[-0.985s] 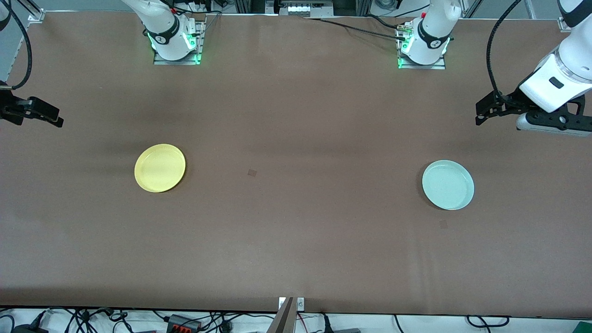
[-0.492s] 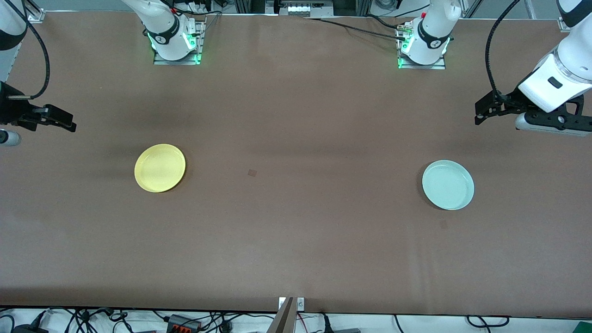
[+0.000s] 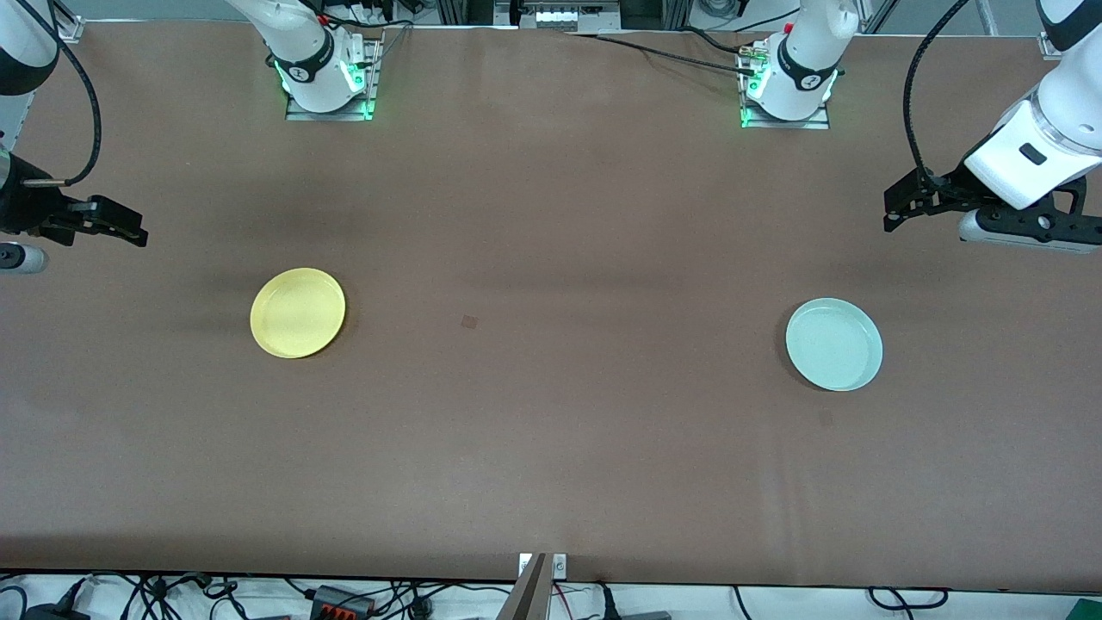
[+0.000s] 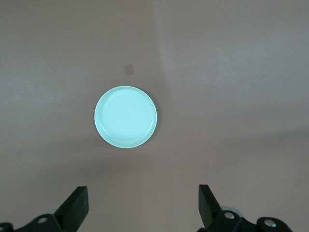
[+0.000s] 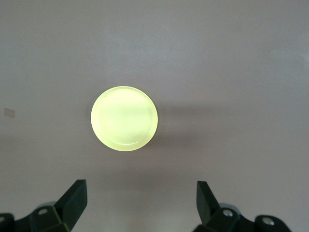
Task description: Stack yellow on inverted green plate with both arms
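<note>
The yellow plate point(image 3: 298, 313) lies flat on the brown table toward the right arm's end; it also shows in the right wrist view point(image 5: 124, 118). The pale green plate point(image 3: 833, 344) lies flat toward the left arm's end, hollow side up as far as I can see; it also shows in the left wrist view point(image 4: 126, 116). My right gripper point(image 3: 136, 231) point(image 5: 141, 184) is open and empty, up over the table edge beside the yellow plate. My left gripper point(image 3: 888, 215) point(image 4: 142, 191) is open and empty, up over bare table beside the green plate.
The two arm bases point(image 3: 327, 77) point(image 3: 788, 82) stand at the table's far edge. A small dark square patch point(image 3: 469, 321) marks the cloth between the plates, and a fainter one point(image 3: 825, 418) lies nearer the camera than the green plate. Cables run along the near edge.
My right gripper has moved inward over the table toward the yellow plate. My left gripper has barely shifted. Both plates lie where they were.
</note>
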{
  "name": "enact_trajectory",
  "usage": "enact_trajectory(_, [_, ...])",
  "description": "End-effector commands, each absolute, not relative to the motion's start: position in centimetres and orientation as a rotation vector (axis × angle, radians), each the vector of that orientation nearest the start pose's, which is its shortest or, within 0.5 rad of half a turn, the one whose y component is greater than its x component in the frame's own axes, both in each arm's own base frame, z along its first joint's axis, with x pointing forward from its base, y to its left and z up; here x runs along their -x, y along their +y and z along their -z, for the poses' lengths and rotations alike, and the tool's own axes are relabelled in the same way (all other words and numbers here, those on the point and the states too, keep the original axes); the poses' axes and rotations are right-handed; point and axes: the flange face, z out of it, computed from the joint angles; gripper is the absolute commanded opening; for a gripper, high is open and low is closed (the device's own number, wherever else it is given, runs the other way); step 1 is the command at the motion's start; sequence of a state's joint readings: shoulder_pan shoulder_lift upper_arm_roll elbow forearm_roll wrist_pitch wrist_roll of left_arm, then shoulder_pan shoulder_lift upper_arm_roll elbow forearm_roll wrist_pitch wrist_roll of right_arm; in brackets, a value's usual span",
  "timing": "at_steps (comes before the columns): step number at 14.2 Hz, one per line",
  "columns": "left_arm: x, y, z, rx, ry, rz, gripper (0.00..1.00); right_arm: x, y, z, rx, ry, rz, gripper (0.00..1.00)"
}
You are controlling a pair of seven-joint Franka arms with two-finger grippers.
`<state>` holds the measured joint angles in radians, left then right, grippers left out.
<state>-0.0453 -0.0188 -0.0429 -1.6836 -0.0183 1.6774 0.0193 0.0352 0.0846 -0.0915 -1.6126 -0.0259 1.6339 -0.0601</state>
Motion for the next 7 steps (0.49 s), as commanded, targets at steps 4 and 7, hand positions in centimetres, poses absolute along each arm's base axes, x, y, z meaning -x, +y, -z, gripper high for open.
enact_trajectory(4, [-55.22,-4.12,-59.59,3.158,0.138,0.009,1.0,-57.91,-3.14,-56.76,3.182,-0.037,-0.096,1.0])
enact_trajectory(7, [-55.16,-4.2,-59.55,3.158,0.136,0.002,1.0,-57.88,-3.22,-56.75,3.182,-0.025,-0.099,1.0])
